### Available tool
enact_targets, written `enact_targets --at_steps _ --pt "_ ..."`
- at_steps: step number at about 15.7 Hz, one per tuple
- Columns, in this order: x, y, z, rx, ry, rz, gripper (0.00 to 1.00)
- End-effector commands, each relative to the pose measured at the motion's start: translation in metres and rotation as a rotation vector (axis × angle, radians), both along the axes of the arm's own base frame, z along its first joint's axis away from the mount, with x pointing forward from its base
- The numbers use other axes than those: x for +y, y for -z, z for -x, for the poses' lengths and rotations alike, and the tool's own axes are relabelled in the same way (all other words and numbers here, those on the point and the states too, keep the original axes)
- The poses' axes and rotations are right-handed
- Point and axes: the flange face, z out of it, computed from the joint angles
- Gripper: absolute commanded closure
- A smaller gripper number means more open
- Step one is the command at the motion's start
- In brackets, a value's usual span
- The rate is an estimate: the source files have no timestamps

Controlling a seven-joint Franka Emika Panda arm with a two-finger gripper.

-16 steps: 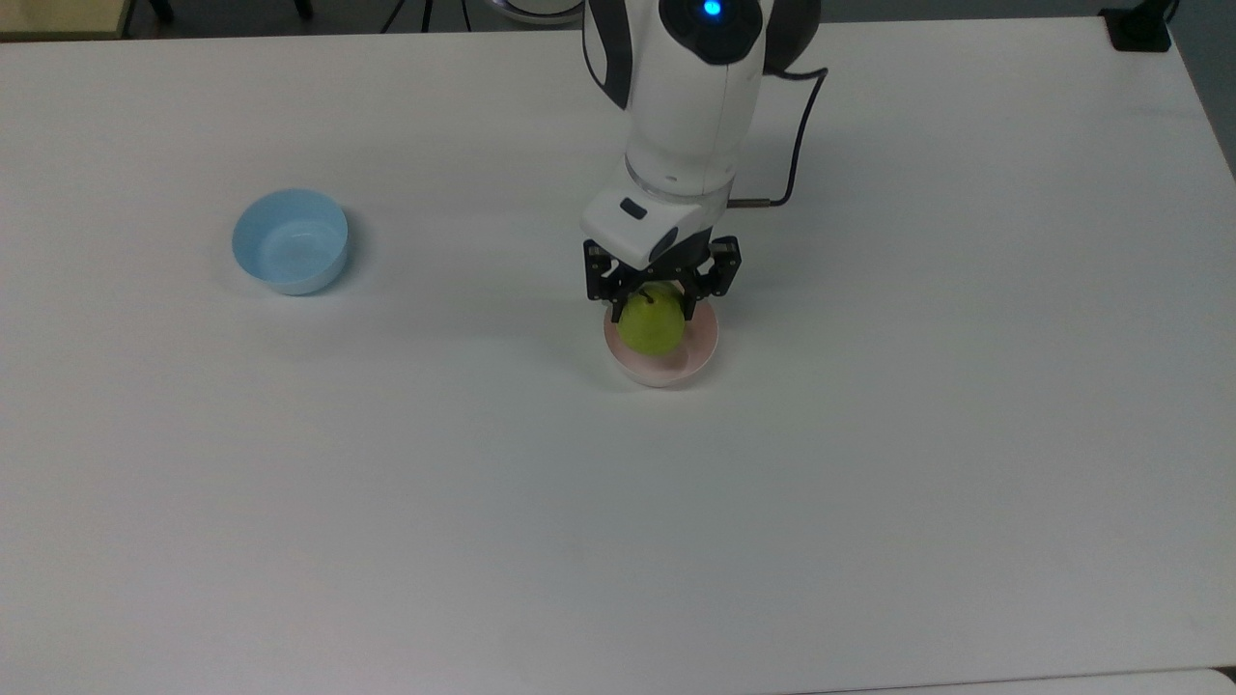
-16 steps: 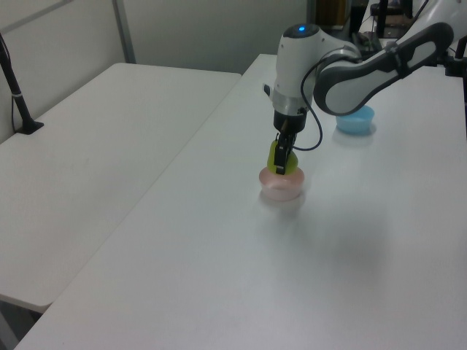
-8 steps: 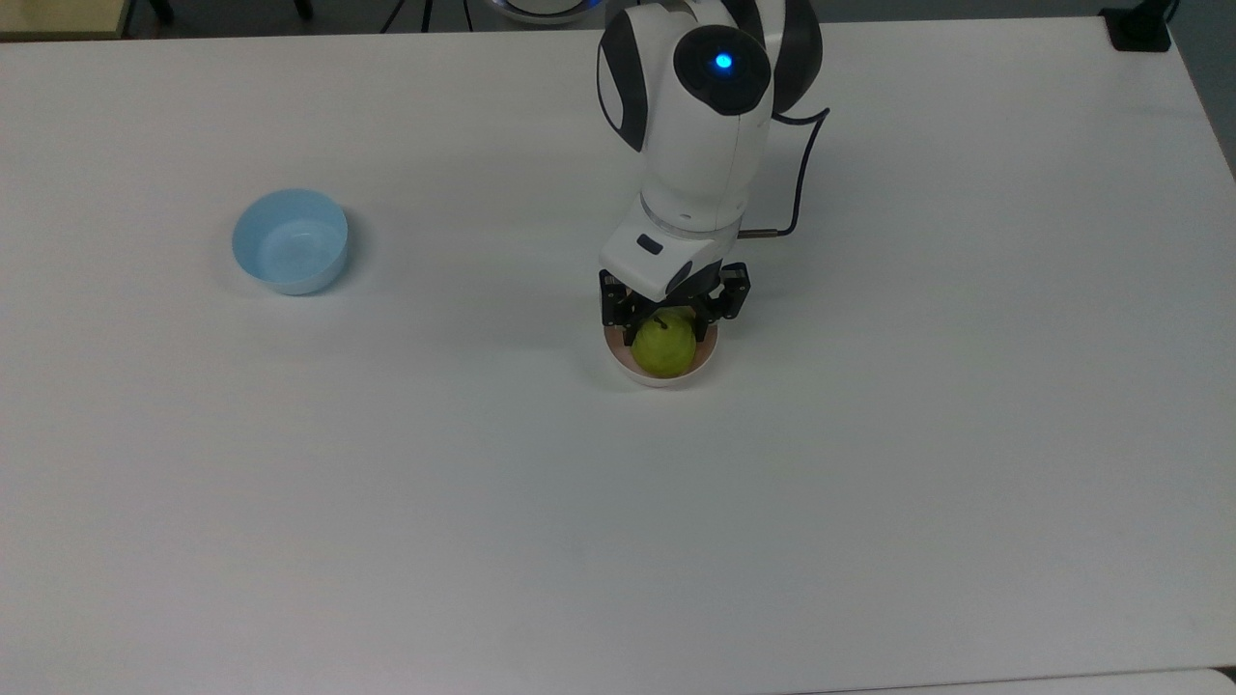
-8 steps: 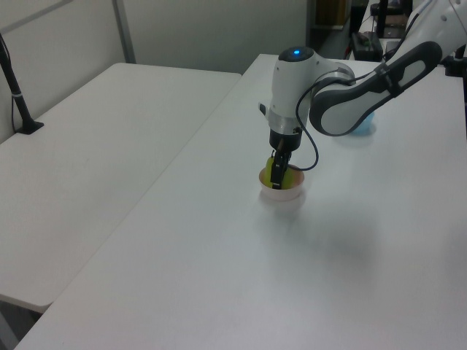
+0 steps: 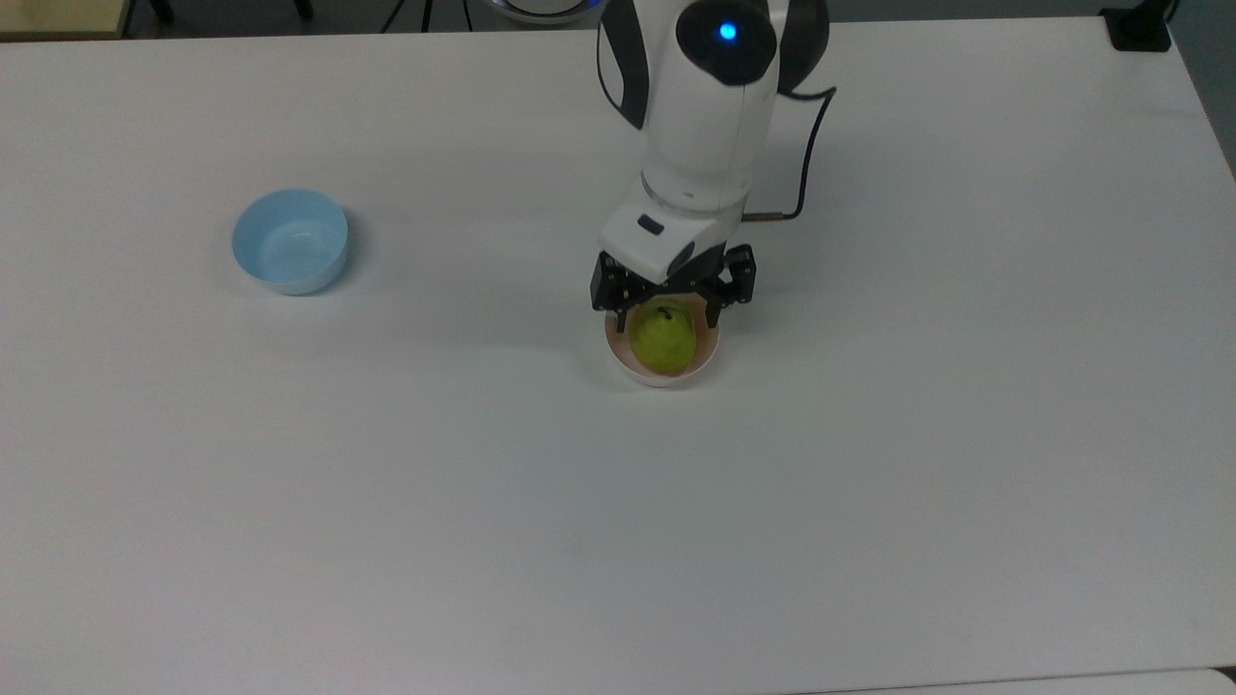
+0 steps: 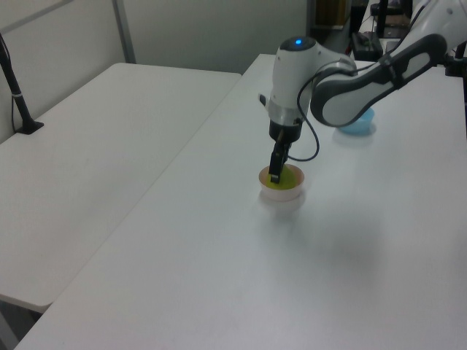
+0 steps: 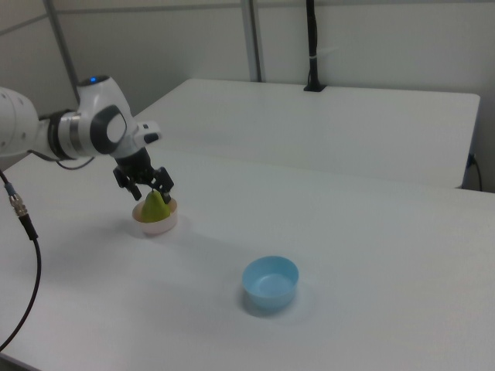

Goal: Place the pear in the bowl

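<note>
Two small bowls sit well apart on a plain white counter, and a white robot arm reaches down over one of them. The pear, yellow-green with a short dark stem pointing up, rests inside the pale pink bowl and takes up most of its hollow. The claw hangs just above the pear with its two black fingers spread to either side of the fruit's top, apparently clear of it, so the fruit appears released and sitting on its own. Judging by this, the placing step looks as good as done, and the next move calls for little more than a straight lift of the claw, keeping the fingers wide so they catch neither the stem nor the bowl's rim. The other container, a light blue bowl of similar size, stands far toward the top view's left and holds nothing.
</note>
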Motion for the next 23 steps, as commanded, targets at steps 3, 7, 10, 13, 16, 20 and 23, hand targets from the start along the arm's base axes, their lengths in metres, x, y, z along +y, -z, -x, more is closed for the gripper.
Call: enact_targets --at_steps 3,7,10,13,16,20,23 --pt "-0.032 -0.103 0.032 0.011 0.038 0.025 0.00" --pt "-0.069 -0.156 0.061 0.079 0.009 0.044 0.00" --pt "-0.101 -0.191 0.081 0.102 0.061 0.040 0.00" --pt "-0.129 -0.216 0.099 0.131 0.070 0.017 0.00" --pt "-0.150 -0.237 0.109 0.154 0.105 -0.031 0.00" --pt "-0.152 -0.242 0.109 0.148 0.108 -0.032 0.00" --pt "-0.153 -0.243 0.109 0.148 0.110 -0.032 0.00"
